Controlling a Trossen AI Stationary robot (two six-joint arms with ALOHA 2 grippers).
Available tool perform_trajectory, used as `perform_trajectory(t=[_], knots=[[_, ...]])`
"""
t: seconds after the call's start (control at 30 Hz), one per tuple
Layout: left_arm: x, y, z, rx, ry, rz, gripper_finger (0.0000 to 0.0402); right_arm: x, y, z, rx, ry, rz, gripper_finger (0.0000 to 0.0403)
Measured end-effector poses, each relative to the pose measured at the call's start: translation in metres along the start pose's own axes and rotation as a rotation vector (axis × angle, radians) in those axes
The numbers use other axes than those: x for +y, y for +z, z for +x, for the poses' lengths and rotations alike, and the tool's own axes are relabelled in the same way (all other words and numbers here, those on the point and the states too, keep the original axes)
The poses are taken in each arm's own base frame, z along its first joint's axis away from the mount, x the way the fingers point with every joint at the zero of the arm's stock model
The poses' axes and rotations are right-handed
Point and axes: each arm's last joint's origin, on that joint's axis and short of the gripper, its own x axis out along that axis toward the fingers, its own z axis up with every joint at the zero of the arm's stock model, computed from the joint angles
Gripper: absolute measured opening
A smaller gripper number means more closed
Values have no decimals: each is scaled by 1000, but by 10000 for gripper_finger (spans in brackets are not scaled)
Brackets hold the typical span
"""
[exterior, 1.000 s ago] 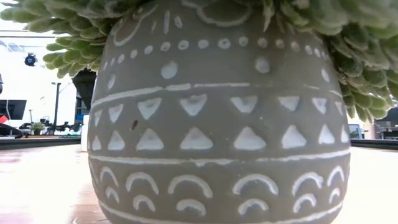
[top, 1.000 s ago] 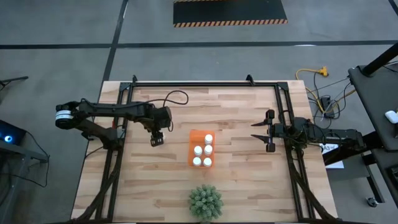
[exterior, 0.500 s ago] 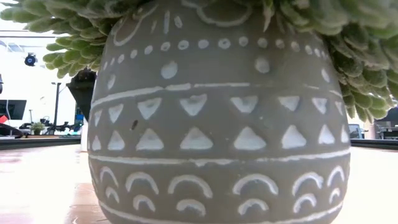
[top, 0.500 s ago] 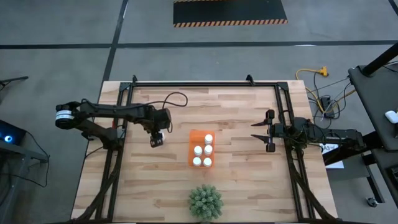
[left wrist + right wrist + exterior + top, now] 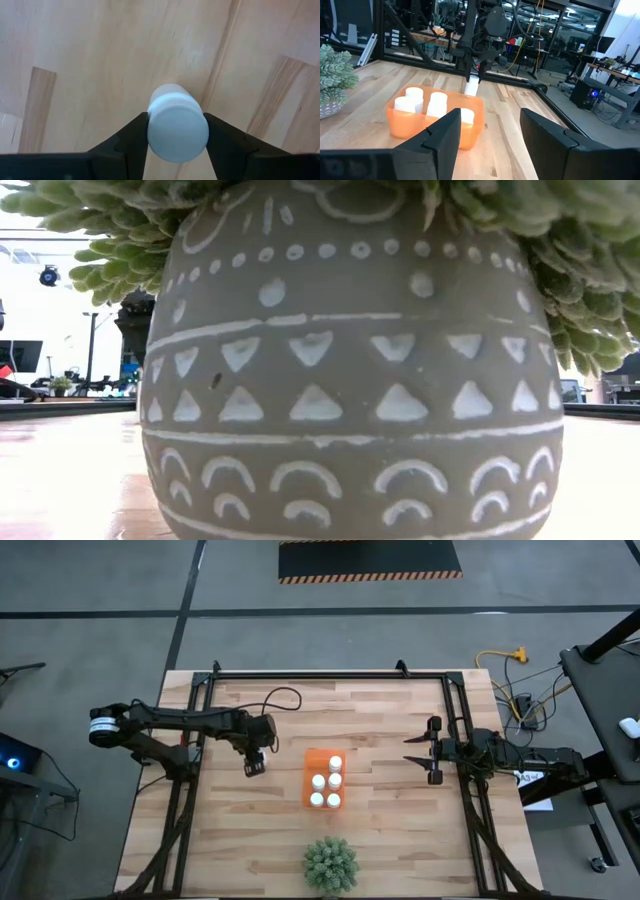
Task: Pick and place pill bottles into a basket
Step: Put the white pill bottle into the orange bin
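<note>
Patterned plant pot (image 5: 350, 370) hides the low view; left claw (image 5: 176, 134) grips a pill bottle (image 5: 176, 125).

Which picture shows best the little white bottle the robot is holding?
The left wrist view: the pill bottle fills the middle, pinched between the left gripper fingers. The high view shows a tiny white speck, the right wrist view shows it far off beyond the basket, and the low view shows only the plant pot.
</note>
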Motion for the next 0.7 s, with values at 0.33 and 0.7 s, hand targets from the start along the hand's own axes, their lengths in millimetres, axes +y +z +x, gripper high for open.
perform_trajectory(t=[0.33,0.7], knots=[[-1,2,-3,-3,-9,0,146,0,0,0,0,0,0,194],[-17,31,-34,-172,-64,47,146,0,0,0,0,0,0,194]])
